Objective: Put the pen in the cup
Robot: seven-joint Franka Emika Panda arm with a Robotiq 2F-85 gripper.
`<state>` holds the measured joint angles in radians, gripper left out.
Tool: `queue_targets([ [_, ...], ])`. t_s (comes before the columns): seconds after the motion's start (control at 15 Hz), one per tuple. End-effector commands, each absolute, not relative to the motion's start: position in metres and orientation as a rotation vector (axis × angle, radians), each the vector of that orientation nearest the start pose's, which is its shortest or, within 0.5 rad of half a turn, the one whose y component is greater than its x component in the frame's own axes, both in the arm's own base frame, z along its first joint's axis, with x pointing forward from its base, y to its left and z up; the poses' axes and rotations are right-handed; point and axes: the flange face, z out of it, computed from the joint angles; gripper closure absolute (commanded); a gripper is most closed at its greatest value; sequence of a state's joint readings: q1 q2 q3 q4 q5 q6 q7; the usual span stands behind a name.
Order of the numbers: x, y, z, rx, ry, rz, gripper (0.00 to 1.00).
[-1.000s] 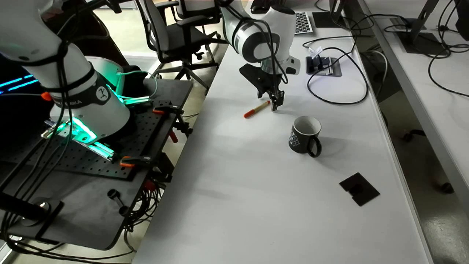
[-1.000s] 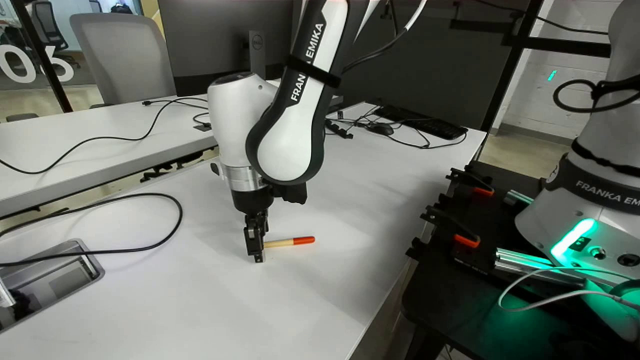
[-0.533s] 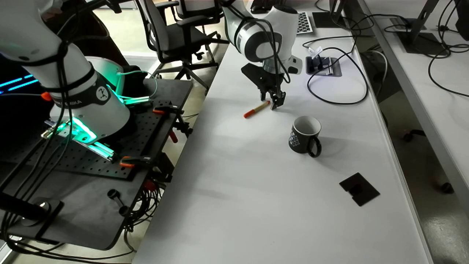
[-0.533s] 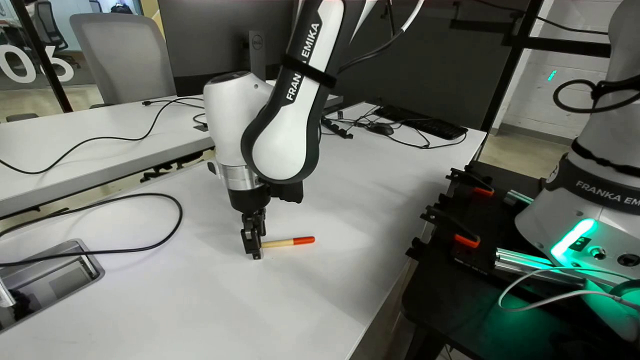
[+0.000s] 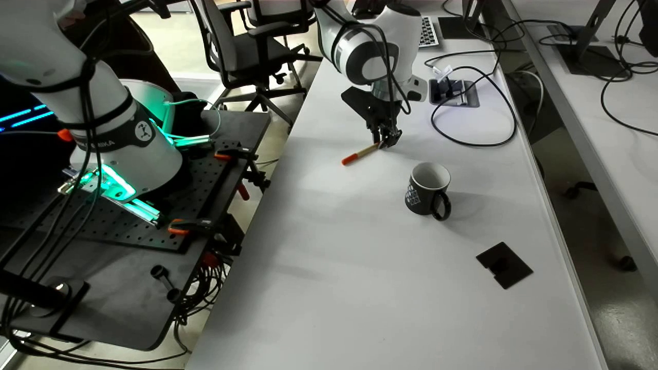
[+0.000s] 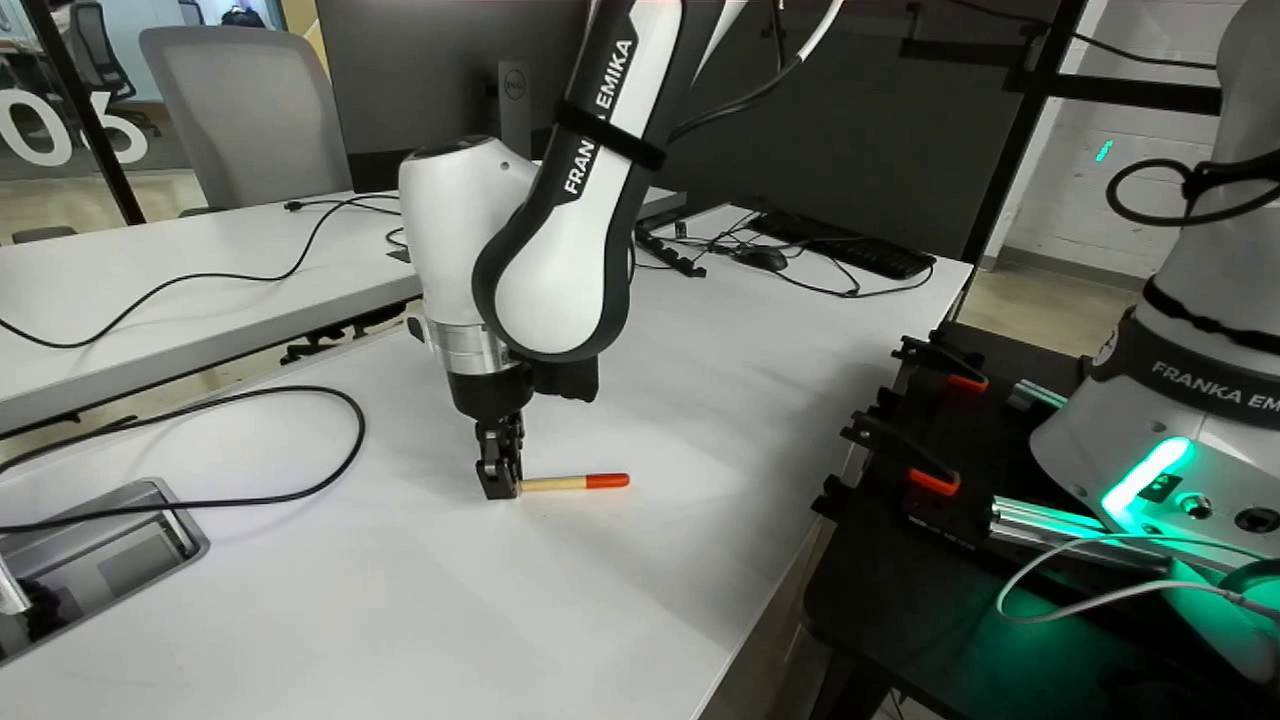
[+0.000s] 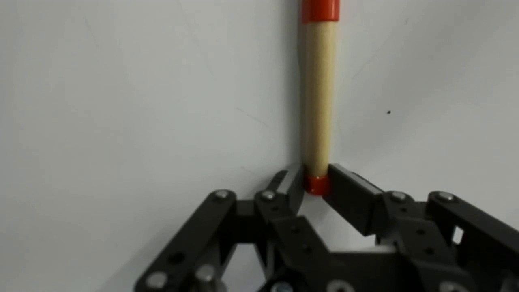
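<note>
Apparently, grasping is in hand: the pen (image 7: pixel 319 101), on the surface (image 5: pixel 329 257), is pinched at one end by the end effector (image 7: pixel 316 178); lifting toward the cup (image 5: pixel 427 192), at four o'clock in an exterior view, is needed.

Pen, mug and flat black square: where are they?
Pen (image 7: pixel 319 97): wrist view, on its tan shaft.
Mug (image 5: pixel 424 200): in an exterior view, on its black outside.
Flat black square (image 5: pixel 506 267): in an exterior view, near its middle.

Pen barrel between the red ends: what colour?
The pen barrel is pale tan, best seen in the wrist view.
</note>
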<state>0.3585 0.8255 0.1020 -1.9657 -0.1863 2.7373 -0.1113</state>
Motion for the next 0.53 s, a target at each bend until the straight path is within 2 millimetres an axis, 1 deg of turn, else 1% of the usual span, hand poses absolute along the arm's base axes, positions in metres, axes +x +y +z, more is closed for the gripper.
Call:
queue_targets([
  [0.0,0.517,0.268,0.04,-2.968,-1.094,0.077,0.95],
  [0.27,0.517,0.268,0.05,-2.962,-1.065,0.016,0.95],
  [0.47,0.516,0.269,0.065,-2.946,-1.069,-0.038,0.95],
])
